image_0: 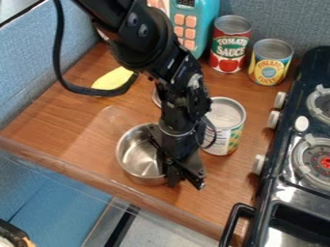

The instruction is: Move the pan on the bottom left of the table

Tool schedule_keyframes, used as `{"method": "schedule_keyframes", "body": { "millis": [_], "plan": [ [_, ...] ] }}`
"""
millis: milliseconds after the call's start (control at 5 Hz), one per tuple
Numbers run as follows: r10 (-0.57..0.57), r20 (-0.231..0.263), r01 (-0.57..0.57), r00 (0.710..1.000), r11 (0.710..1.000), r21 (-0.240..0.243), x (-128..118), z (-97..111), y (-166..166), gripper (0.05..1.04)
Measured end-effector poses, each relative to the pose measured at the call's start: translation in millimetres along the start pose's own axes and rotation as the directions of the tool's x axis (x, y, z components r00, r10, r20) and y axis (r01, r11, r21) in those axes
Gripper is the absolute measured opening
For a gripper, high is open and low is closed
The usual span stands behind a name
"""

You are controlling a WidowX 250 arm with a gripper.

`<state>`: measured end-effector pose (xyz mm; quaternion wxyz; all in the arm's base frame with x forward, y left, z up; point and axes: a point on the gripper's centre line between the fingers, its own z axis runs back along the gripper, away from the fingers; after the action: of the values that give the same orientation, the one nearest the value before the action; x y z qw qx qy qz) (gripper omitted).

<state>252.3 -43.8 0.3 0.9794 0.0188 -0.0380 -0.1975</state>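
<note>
My arm comes in from 11 o'clock, and my gripper (pixel 184 179) hangs low at the side of the pan (pixel 136 149) that faces between 3 and 5 o'clock, hiding part of its rim. I cannot tell how far open I am, nor whether I have hold of the pan. The pan is metal, upright with its mouth facing up, and sits on the wooden table (pixel 228 176), toward 7 o'clock from the middle of my view, near the table's front edge.

From the pan, an opened can (pixel 223 137) stands upright at 2 o'clock, just beside my arm. Farther out, the tomato can (pixel 230 46) is at 1 o'clock, and the pineapple can (pixel 269 65) stands between 1 and 2, near it. A teal toy (pixel 205 26) with pink buttons is between 12 and 1, at the back. Something yellow (pixel 113 79) lies between 11 and 12, partly under my black cable (pixel 59 58). The stove (pixel 277 159) runs along the 3 o'clock side, its white knobs facing the pan.
</note>
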Motion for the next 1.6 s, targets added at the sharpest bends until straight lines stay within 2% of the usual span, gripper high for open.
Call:
{"method": "schedule_keyframes", "body": {
  "millis": [200, 600, 800, 1000, 1200, 1400, 1600],
  "plan": [
    [0.021, 0.025, -0.02, 0.999, 1.0, -0.01, 1.2, 11.6, 11.7, 0.082],
    [0.189, 0.062, -0.19, 0.98, 0.982, 0.01, -5.1, 21.5, 72.9, 0.078],
    [0.244, 0.03, -0.244, 0.969, 0.969, 0.026, -6.1, 8.2, 94.6, 0.078],
    [0.313, -0.011, -0.312, 0.95, 0.948, 0.069, -4.6, -8.6, 126.1, 0.078],
    [0.345, -0.019, -0.342, 0.939, 0.936, 0.079, -5.0, -11.1, 138.3, 0.078],
    [0.332, -0.024, -0.33, 0.943, 0.941, 0.077, -12.0, -11.7, 131.4, 0.077],
    [0.303, -0.037, -0.301, 0.952, 0.952, 0.06, -21.6, -8.6, 116.7, 0.117]
  ]
}}
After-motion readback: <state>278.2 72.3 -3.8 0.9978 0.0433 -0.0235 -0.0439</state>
